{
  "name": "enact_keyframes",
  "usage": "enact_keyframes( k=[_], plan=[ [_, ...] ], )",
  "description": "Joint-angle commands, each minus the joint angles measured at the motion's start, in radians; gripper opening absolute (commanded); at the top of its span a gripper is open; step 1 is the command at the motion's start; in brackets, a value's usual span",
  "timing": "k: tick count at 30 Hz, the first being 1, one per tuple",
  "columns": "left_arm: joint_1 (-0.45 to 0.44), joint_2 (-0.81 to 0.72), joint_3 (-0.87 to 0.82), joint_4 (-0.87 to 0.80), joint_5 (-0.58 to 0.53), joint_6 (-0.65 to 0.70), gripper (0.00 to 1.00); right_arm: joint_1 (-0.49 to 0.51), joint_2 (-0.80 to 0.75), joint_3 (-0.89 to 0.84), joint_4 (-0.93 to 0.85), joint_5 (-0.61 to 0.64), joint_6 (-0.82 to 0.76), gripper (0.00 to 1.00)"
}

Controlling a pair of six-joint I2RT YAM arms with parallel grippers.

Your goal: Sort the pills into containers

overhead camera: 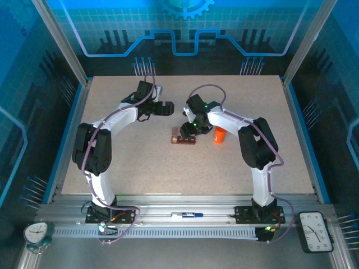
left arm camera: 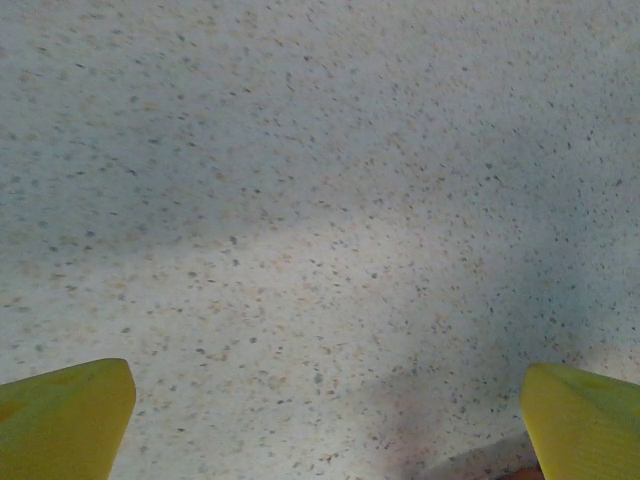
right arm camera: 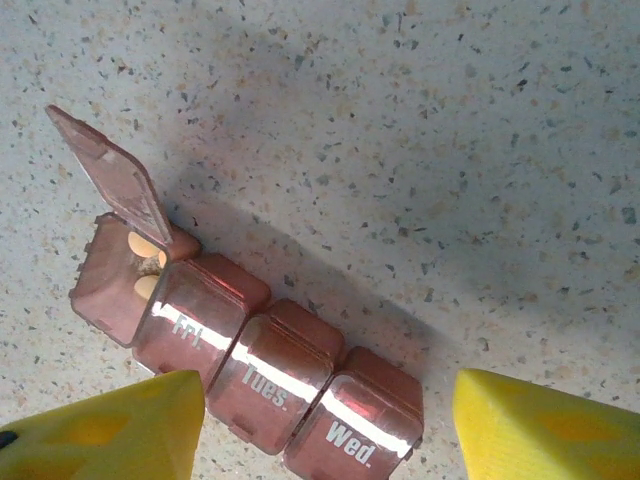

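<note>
One table (overhead camera: 140, 168): pale speckled top across the middle of the overhead view, edged by aluminium rails and blue-lit walls.
Two arms: white and black, bases at the bottom edge of the overhead view. Left arm (overhead camera: 112, 126) folded up toward upper centre-left, right arm (overhead camera: 247, 131) folded up and in toward the centre.
Two clocks: one in the lower left corner (overhead camera: 36, 232), one in the lower right corner (overhead camera: 317, 231), both outside the table.
Left gripper (overhead camera: 165, 108): just left of centre in the overhead view, over bare table, well apart from the organizer. In its wrist view (left arm camera: 327, 382), yellow fingers (left arm camera: 70, 415) in the two bottom corners, spread wide, only speckled surface between them.
Right gripper (overhead camera: 188, 130): at the centre of the overhead view, directly over the organizer. In its wrist view (right arm camera: 330, 385), yellow fingers (right arm camera: 110, 425) at lower left and lower right, parted, gripping nothing. Contact with the organizer not clear.
Orange pill bottle (overhead camera: 220, 135): just right of centre, near the organizer's right end.
Pill organizer (overhead camera: 183, 139): dark red-brown translucent bar of four square compartments, flat on the table at centre. In the right wrist view (right arm camera: 265, 365), laid diagonally from middle left to bottom centre. Three compartments closed, marked Fri., Tues., Wed.
Lid (right arm camera: 110, 175): flipped up on the unlabelled end compartment, at the upper left.
Three pills (right arm camera: 143, 245): pale tan, inside that open end compartment.
</note>
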Motion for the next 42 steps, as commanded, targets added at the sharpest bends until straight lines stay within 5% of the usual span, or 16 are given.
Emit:
enact_keyframes(
  k=[1, 13, 16, 20, 23, 42],
  plan=[
    [-0.018, 0.033, 0.056, -0.058, 0.024, 0.025, 0.99, -0.004, 0.015, -0.019, 0.003, -0.014, 0.01, 0.67],
    [-0.053, 0.096, 0.119, -0.159, 0.013, 0.068, 0.95, -0.003, 0.054, -0.033, 0.001, 0.016, 0.011, 0.64],
    [-0.06, 0.116, 0.139, -0.189, 0.02, 0.087, 0.74, -0.004, 0.057, -0.04, 0.004, 0.02, 0.013, 0.64],
    [-0.068, 0.147, 0.173, -0.219, 0.036, 0.093, 0.25, -0.003, 0.057, -0.052, 0.012, 0.022, 0.018, 0.64],
    [-0.078, 0.176, 0.205, -0.238, 0.036, 0.095, 0.01, -0.003, 0.06, -0.06, 0.018, 0.022, 0.022, 0.64],
    [-0.111, 0.314, 0.339, -0.393, 0.051, 0.101, 0.04, -0.006, 0.069, -0.083, 0.038, 0.025, 0.045, 0.62]
  ],
)
